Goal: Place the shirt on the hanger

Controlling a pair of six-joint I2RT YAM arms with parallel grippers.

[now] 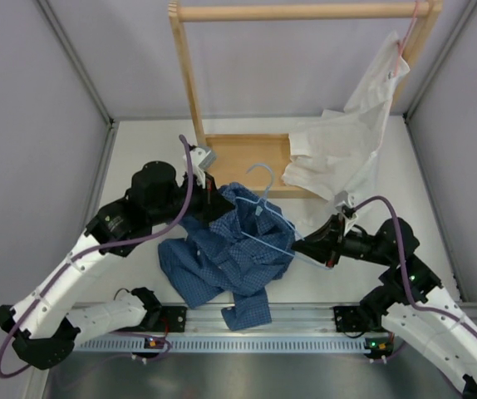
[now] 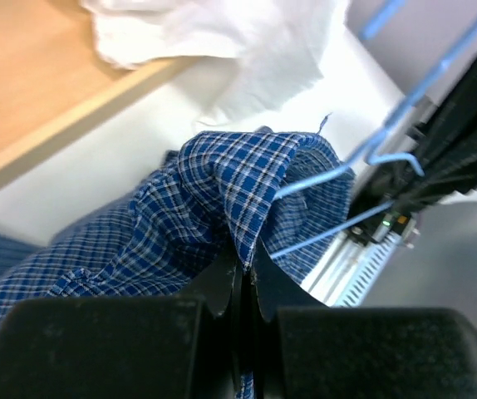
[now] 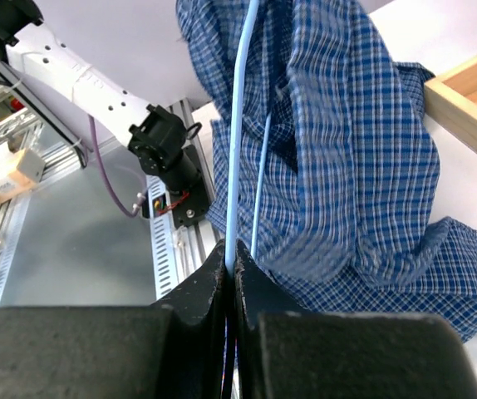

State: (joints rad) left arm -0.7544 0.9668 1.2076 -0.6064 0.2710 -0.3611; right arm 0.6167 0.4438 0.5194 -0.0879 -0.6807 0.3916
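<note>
Blue checked shirt (image 2: 222, 183) bunches just ahead of the left claw (image 2: 244, 268) clenching it — the right claw (image 3: 231, 253) pinches the light-blue hanger (image 3: 240, 125).

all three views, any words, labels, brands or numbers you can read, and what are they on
No text can be read in any view.
shirt: only its check pattern, no label showing.
hanger: blue-coated wire, no readable marking.
tan box at the left edge of the right wrist view: a dark mark, too blurred to read.
white shirt: plain, no print.
</note>
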